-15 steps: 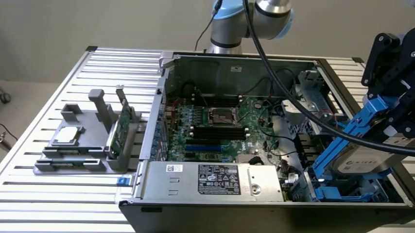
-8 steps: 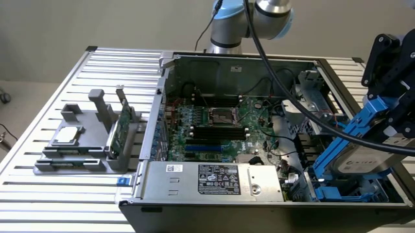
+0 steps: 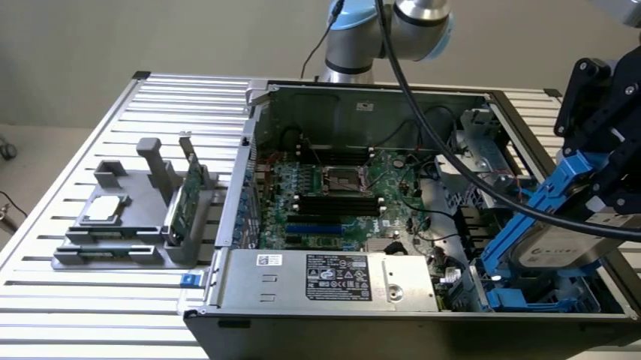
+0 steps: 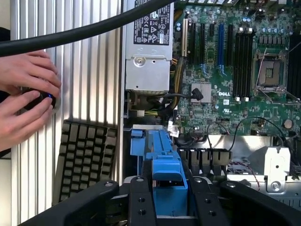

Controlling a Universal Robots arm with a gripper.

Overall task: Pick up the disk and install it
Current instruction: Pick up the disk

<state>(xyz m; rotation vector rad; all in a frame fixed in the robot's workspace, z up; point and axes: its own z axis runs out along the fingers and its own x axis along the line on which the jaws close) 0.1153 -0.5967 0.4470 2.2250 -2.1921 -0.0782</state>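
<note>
In the exterior view, my hand [image 3: 599, 196] sits at the exterior view's right, above the near right corner of the open computer case [image 3: 361, 94]. It is clamped on the disk [image 3: 561, 251], fingers about half spread to take the width of the blue carrier. The disk hangs tilted, its silver body with the label facing the camera. The blue frame slopes down toward the blue drive bay [image 3: 526, 300] in that corner, and I cannot tell whether the lower end touches the bay. Inside the case lie the green motherboard [image 3: 331, 195] and, along the near edge, the grey power supply [image 3: 331, 277]. A thick black cable [image 3: 440, 142] runs from my arm across the case. On the slatted bench [image 3: 60, 315], toward the exterior view's left, a grey fixture [image 3: 110, 251] carries a small square silver chip [image 3: 105, 210] and an upright green circuit card [image 3: 191, 195].

In the wrist view, my two black fingers [image 4: 141, 202] stand on either side of the disk's blue carrier [image 4: 167, 165], pressed against it, so my hand [image 4: 170, 203] grips the carrier at its end. Past it are the dark slots of the bay [image 4: 207, 157], then the motherboard [image 4: 225, 94] with its processor socket [image 4: 269, 70], and the power supply [image 4: 148, 56]. The black cable [image 4: 70, 35] crosses in front. On the bench [image 4: 94, 84] beside the case lies a dark keyboard [image 4: 87, 160], and at the edge a person's hands [image 4: 26, 75] close around a small dark object [image 4: 44, 99].
</note>
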